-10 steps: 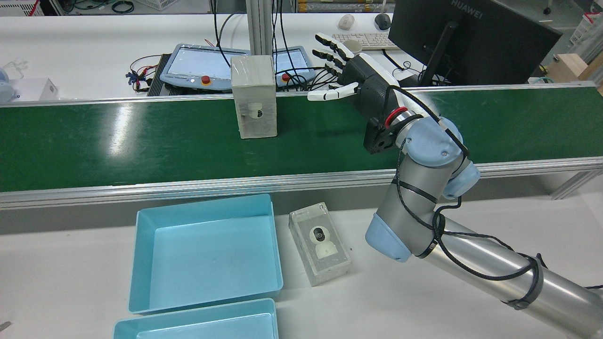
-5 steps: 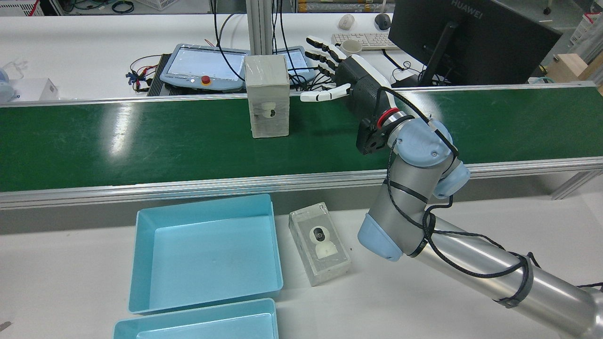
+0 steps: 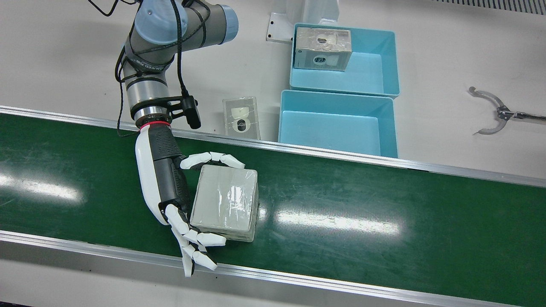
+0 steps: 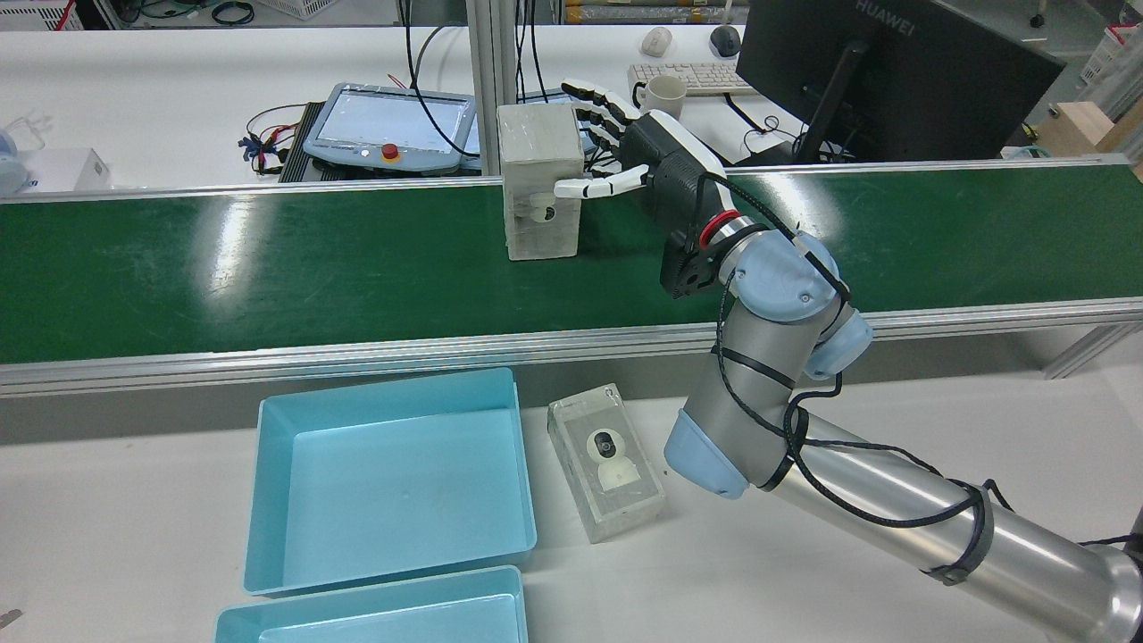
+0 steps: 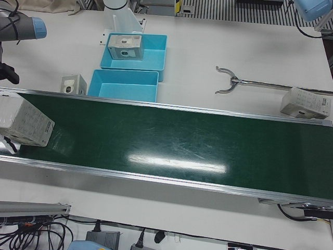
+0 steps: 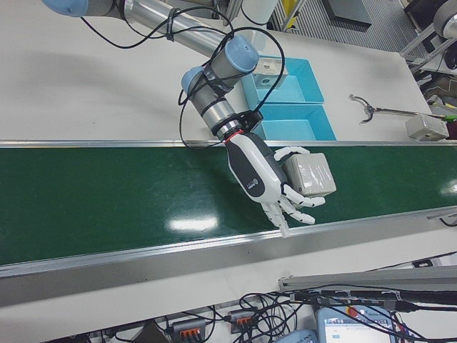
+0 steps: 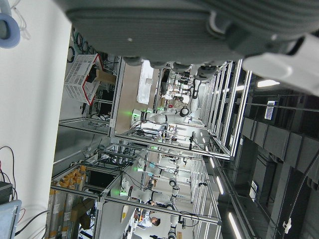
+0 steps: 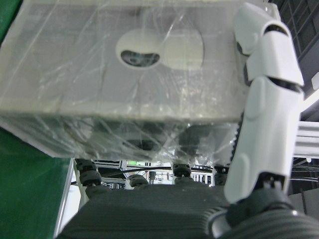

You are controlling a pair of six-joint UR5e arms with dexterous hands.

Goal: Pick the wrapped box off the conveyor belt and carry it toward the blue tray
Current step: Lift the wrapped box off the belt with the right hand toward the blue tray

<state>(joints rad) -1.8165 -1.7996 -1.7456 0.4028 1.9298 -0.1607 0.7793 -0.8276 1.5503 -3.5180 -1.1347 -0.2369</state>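
Observation:
The wrapped box (image 3: 226, 202) stands upright on the green conveyor belt (image 3: 362, 204). My right hand (image 3: 170, 187) is against its side, with the thumb (image 4: 598, 186) across the face toward the tray and the other fingers (image 3: 196, 247) spread past the far face. The fingers are apart, not clenched, and the box still rests on the belt. It also shows in the rear view (image 4: 540, 179) and fills the right hand view (image 8: 124, 74). The empty blue tray (image 3: 337, 100) sits on the white table beside the belt. The left hand view shows the dark underside of my left hand (image 7: 199, 25) and the lab beyond.
A second blue tray (image 3: 386, 64) holds another wrapped box (image 3: 323, 49). A loose wrapped box (image 3: 241, 117) lies on the table beside the trays. A grabber tool (image 3: 490, 111) lies further along the table. Teach pendants (image 4: 384, 121) and a monitor (image 4: 893, 71) stand beyond the belt.
The box has travelled to the right along the belt in the rear view. My right hand has moved left to meet it, and its thumb and fingers now bracket the box.

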